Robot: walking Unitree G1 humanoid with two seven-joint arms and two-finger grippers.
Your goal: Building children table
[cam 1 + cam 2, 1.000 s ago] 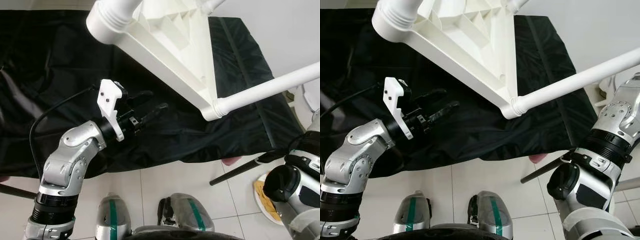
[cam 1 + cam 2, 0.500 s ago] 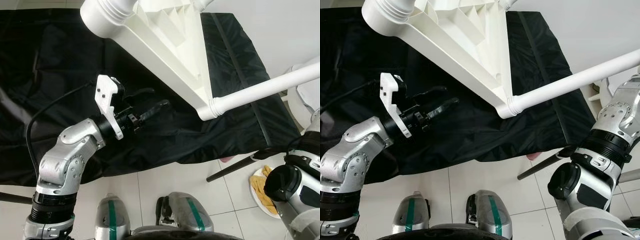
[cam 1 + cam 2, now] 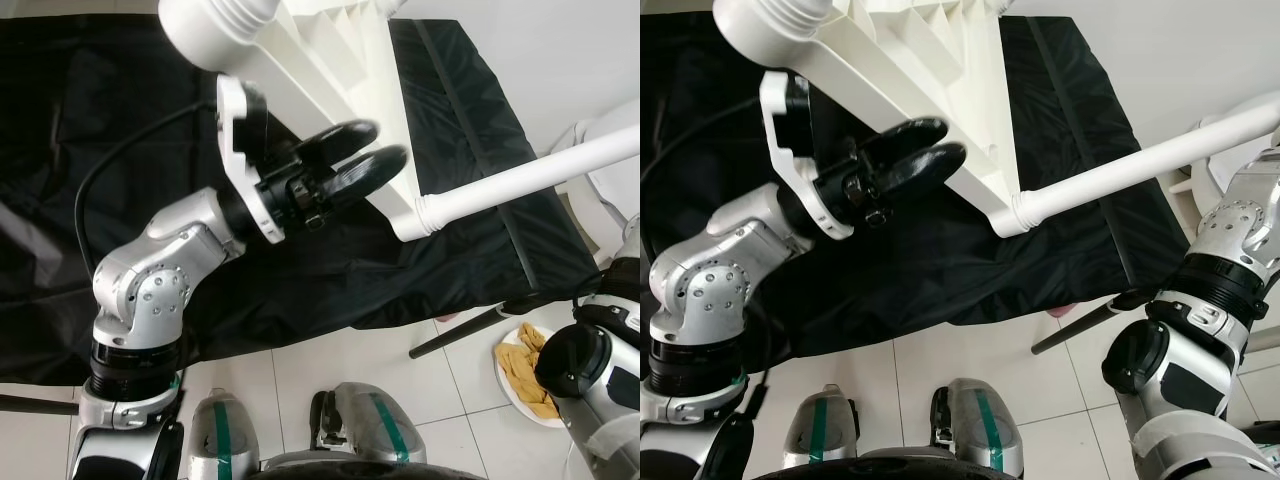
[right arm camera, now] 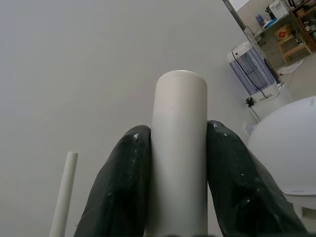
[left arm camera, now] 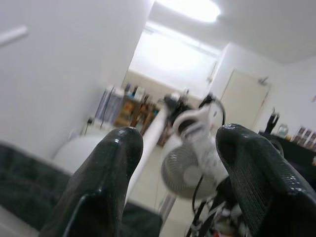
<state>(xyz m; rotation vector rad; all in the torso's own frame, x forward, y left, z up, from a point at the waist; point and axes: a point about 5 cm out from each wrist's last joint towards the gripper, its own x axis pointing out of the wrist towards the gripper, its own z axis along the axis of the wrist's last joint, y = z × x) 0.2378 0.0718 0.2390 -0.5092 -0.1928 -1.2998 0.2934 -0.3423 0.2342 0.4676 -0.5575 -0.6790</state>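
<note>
**Left arm rises to the upturned table while the right holds a leg**

Nearest the camera are the robot's feet on the white tile, with a small plate (image 3: 528, 375) of yellow scraps by the right arm. Above them a black cloth (image 3: 470, 210) covers a raised table. The left gripper (image 3: 358, 166) was low over that cloth a second ago; it has swung up, fingers spread wide and empty, to just beside the ribbed underside of the white table (image 3: 330, 70). That looks like a move to steady the tabletop. The right gripper (image 4: 174, 170) is clamped on a white table leg (image 3: 1140, 160), which is seated in the corner socket. Beyond, a second corner socket (image 3: 215, 25) is cut off by the frame. Whether the left fingers touch the table, and whether the leg is fully home, cannot be told.
</note>
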